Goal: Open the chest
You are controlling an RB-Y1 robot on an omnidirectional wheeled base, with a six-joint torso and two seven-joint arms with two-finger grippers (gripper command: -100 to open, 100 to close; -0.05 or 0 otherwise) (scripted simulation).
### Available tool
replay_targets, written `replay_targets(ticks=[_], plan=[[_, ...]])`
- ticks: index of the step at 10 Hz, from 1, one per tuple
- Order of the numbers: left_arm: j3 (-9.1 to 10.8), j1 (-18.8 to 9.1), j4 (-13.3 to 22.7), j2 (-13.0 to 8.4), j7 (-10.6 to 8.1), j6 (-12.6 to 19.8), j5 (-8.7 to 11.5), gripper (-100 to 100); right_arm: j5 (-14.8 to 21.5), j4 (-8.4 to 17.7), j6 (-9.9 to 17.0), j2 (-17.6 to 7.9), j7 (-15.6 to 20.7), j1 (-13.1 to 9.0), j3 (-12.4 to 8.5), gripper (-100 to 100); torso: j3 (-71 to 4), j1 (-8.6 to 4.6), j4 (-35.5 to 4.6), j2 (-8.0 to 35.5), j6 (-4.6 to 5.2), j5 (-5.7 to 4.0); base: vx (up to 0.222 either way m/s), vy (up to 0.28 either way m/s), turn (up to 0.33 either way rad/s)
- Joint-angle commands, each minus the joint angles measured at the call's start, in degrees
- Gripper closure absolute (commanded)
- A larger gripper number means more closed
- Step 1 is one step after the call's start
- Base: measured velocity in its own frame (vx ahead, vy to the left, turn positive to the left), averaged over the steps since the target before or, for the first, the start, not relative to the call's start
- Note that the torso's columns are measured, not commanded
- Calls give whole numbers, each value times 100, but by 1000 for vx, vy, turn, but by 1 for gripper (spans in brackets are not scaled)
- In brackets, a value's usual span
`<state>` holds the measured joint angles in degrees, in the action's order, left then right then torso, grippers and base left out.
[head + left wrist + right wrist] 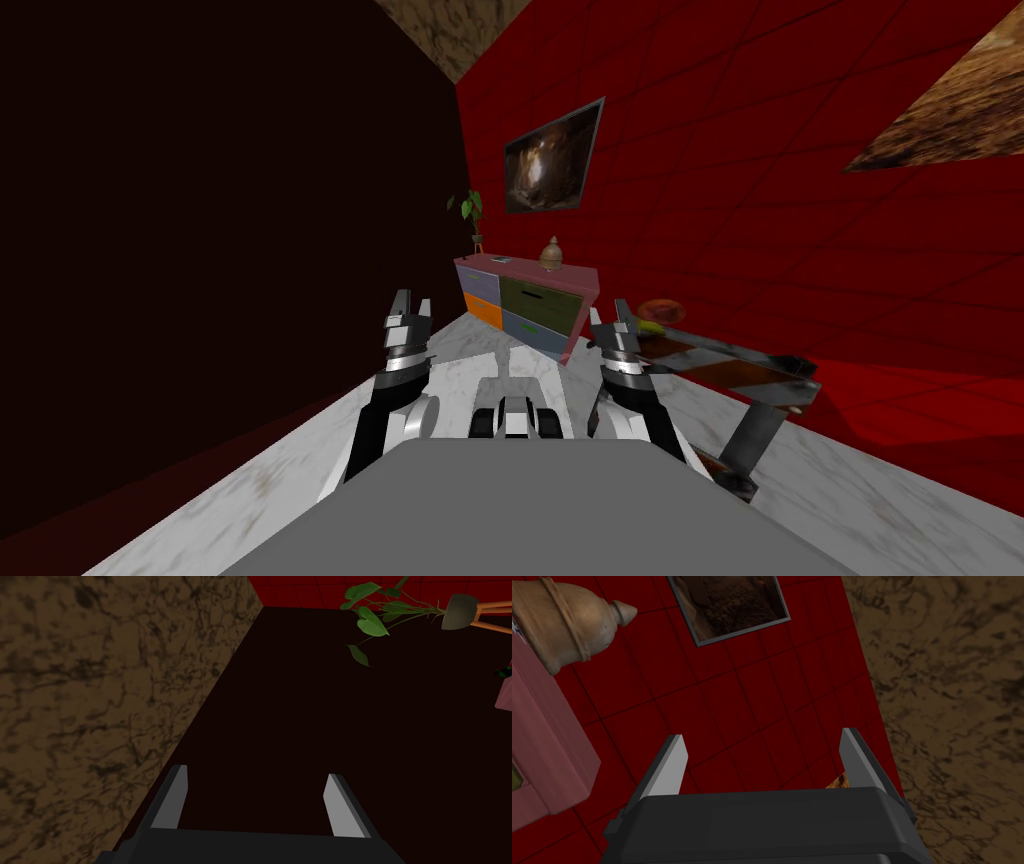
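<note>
Since the chest (525, 300) stands against the red wall, well ahead of both arms, nothing touches it. It looks like a stiff, heavy pink case with four coloured drawer fronts, all closed, so what they hold is hidden. I judge a drawer would slide straight out if pulled by the small handle on its front, for example the olive drawer (540, 297). A brown urn (549, 253) on top could wobble. The left claw (413, 301) and right claw (610, 312) are both spread wide and empty.

Red tiled wall (760, 180), framed picture (553, 158), dark left wall (200, 250), pale marble floor (300, 470), potted plant (473, 215), perhaps a glossy-topped table (745, 368).
</note>
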<state>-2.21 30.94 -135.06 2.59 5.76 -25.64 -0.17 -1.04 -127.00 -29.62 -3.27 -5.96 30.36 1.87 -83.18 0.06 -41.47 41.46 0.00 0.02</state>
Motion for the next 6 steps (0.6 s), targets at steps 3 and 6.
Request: replay_targets(ticks=[3,6], plan=[[0,1,0,0,0,0,0,0,709,113,431,-321,316,22,-5,-100,-144,-1,-77,72,1,0,82,46,20],[0,1,1,0,0,0,0,0,1152,175,678,-382,506,48,-5,-100,-134,-11,-84,90,1,-2,78,42,18]])
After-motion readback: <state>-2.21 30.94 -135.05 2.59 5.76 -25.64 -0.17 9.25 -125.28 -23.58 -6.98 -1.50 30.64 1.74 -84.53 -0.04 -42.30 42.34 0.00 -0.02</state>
